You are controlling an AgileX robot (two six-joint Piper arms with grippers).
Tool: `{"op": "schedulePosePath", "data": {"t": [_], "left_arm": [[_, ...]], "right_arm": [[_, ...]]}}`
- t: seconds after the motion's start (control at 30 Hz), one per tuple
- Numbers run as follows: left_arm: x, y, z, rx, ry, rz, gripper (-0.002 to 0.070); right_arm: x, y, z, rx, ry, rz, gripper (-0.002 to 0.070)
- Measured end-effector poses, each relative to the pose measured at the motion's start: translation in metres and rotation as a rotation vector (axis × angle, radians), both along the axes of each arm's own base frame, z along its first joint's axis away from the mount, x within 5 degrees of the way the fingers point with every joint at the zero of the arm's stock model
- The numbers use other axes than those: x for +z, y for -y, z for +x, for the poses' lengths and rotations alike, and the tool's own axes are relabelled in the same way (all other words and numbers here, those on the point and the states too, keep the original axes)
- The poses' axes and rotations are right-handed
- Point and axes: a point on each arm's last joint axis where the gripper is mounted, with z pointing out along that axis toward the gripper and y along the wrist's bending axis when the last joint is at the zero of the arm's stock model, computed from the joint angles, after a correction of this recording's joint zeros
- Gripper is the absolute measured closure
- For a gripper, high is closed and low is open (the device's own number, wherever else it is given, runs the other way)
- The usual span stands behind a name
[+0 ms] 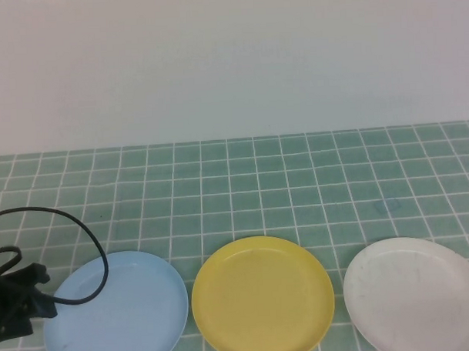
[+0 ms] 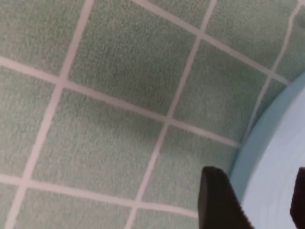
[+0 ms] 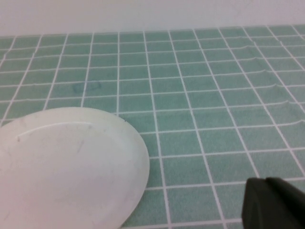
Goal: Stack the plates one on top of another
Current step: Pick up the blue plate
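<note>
Three plates lie in a row at the table's front edge: light blue (image 1: pixel 120 310) on the left, yellow (image 1: pixel 262 296) in the middle, white (image 1: pixel 416 292) on the right. My left gripper (image 1: pixel 19 302) is low at the blue plate's left rim. In the left wrist view it (image 2: pixel 257 200) is open, with one finger (image 2: pixel 219 202) outside the blue plate's rim (image 2: pixel 259 143) and the other over the plate's inside. My right gripper (image 3: pixel 274 202) is out of the high view; it hangs shut and empty over bare cloth beside the white plate (image 3: pixel 66 167).
The table is covered in a green cloth with white grid lines, and a pale wall (image 1: pixel 230 60) rises behind it. A black cable (image 1: pixel 82 235) loops from the left arm over the blue plate's left edge.
</note>
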Motion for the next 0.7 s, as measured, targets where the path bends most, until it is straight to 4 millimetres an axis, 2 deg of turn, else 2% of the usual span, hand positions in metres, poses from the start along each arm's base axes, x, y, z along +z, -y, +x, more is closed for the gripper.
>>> {"op": "schedulePosePath", "data": {"t": [0.23, 0.3, 0.4, 0.57, 0.7], "left_arm": [[-0.016, 0.004, 0.007, -0.013, -0.010, -0.061, 0.0344], [-0.020, 0.004, 0.007, -0.021, -0.021, -0.066, 0.0367], [-0.028, 0.004, 0.008, -0.030, -0.044, -0.070, 0.0449], [-0.029, 0.003, 0.010, -0.037, -0.049, -0.067, 0.0675], [-0.029, 0.004, 0.009, -0.044, -0.053, -0.071, 0.0676]], "right_arm": [[0.000, 0.000, 0.000, 0.000, 0.000, 0.000, 0.0678], [0.000, 0.000, 0.000, 0.000, 0.000, 0.000, 0.0678], [0.000, 0.000, 0.000, 0.000, 0.000, 0.000, 0.0678], [0.000, 0.000, 0.000, 0.000, 0.000, 0.000, 0.0678], [0.000, 0.000, 0.000, 0.000, 0.000, 0.000, 0.0678]]}}
